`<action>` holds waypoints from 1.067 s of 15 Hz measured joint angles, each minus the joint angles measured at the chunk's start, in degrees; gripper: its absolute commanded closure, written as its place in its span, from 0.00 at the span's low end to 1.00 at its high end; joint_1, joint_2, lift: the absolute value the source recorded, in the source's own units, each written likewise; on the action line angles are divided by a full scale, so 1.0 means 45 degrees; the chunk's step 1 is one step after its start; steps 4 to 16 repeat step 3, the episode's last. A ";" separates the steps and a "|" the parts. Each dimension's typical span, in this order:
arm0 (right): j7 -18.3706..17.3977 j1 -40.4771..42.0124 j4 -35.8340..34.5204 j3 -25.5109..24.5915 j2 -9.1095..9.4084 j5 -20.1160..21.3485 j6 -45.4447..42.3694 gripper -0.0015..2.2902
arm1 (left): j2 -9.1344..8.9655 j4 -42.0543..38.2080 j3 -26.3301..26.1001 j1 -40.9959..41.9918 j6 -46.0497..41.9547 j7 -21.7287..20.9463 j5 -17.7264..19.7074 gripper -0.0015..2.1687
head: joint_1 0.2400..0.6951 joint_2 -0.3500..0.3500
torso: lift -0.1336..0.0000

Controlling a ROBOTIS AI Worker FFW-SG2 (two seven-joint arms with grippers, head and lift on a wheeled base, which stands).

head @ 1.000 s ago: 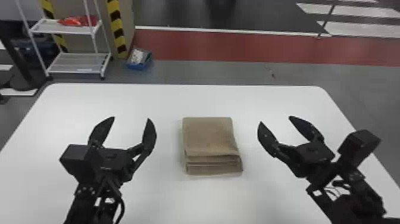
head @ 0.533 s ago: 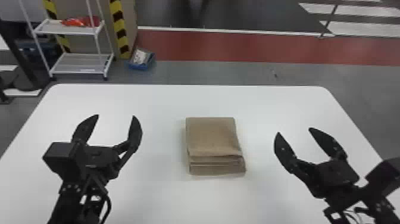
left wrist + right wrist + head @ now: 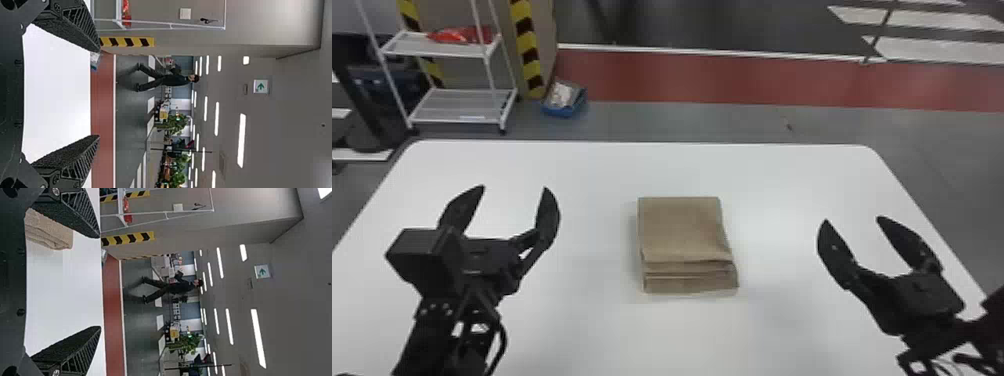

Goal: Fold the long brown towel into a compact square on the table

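Brown towel [image 3: 682,230]: is being seen folded into a compact, roughly square pad, lying flat around the middle of the worktop [image 3: 782,185], between the two grippers, touched by neither.
Towel layers: are being shown stacked along the near edge, slightly stepped; near right corner is being left poking out a bit; top face is being seen mostly smooth.
Left gripper [image 3: 514,188]: is being held over the left part of the worktop, apart from the towel, arm coming in from the bottom edge; jaws are being held wide apart, nothing being gripped.
Right gripper [image 3: 853,219]: is being held over the right part, apart from the towel, arm coming in from the lower right; jaws are being held spread too, nothing being pinched. In the right wrist view the towel is being seen past one of the jaws.
White rack [image 3: 462,106]: is being seen standing on the floor beyond the far left corner, a red item [image 3: 454,35] being carried on its upper shelf.
Blue box [image 3: 558,111]: is being seen on the floor, just right of the rack.
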 measured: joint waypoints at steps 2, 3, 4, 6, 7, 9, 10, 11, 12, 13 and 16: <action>-0.0012 0.0070 -0.0042 -0.0325 0.0000 -0.0191 0.0001 0.03 | 0.0001 -0.0018 0.0018 0.0005 0.0112 0.0048 0.0028 0.06 | 1.00 0.33 | 0.07; -0.0015 0.0094 -0.0042 -0.0448 0.0000 -0.0264 0.0031 0.04 | 0.0002 -0.0018 0.0051 0.0008 0.0133 0.0051 0.0051 0.06 | 1.00 0.32 | 0.07; -0.0015 0.0094 -0.0042 -0.0448 0.0000 -0.0264 0.0031 0.04 | 0.0002 -0.0018 0.0051 0.0008 0.0133 0.0051 0.0051 0.06 | 1.00 0.32 | 0.07; -0.0015 0.0094 -0.0042 -0.0448 0.0000 -0.0264 0.0031 0.04 | 0.0002 -0.0018 0.0051 0.0008 0.0133 0.0051 0.0051 0.06 | 1.00 0.32 | 0.07; -0.0015 0.0094 -0.0042 -0.0448 0.0000 -0.0264 0.0031 0.04 | 0.0002 -0.0018 0.0051 0.0008 0.0133 0.0051 0.0051 0.06 | 1.00 0.32 | 0.07; -0.0015 0.0094 -0.0042 -0.0448 0.0000 -0.0264 0.0031 0.04 | 0.0002 -0.0018 0.0051 0.0008 0.0133 0.0051 0.0051 0.06 | 1.00 0.32 | 0.07; -0.0015 0.0094 -0.0042 -0.0448 0.0000 -0.0264 0.0031 0.04 | 0.0002 -0.0018 0.0051 0.0008 0.0133 0.0051 0.0051 0.06 | 1.00 0.32 | 0.07; -0.0015 0.0094 -0.0042 -0.0448 0.0000 -0.0264 0.0031 0.04 | 0.0002 -0.0018 0.0051 0.0008 0.0133 0.0051 0.0051 0.06 | 1.00 0.32 | 0.07; -0.0015 0.0094 -0.0042 -0.0448 0.0000 -0.0264 0.0031 0.04 | 0.0002 -0.0018 0.0051 0.0008 0.0133 0.0051 0.0051 0.06 | 1.00 0.32 | 0.07; -0.0015 0.0094 -0.0042 -0.0448 0.0000 -0.0264 0.0031 0.04 | 0.0002 -0.0018 0.0051 0.0008 0.0133 0.0051 0.0051 0.06 | 1.00 0.32 | 0.07; -0.0015 0.0094 -0.0042 -0.0448 0.0000 -0.0264 0.0031 0.04 | 0.0002 -0.0018 0.0051 0.0008 0.0133 0.0051 0.0051 0.06 | 1.00 0.32 | 0.07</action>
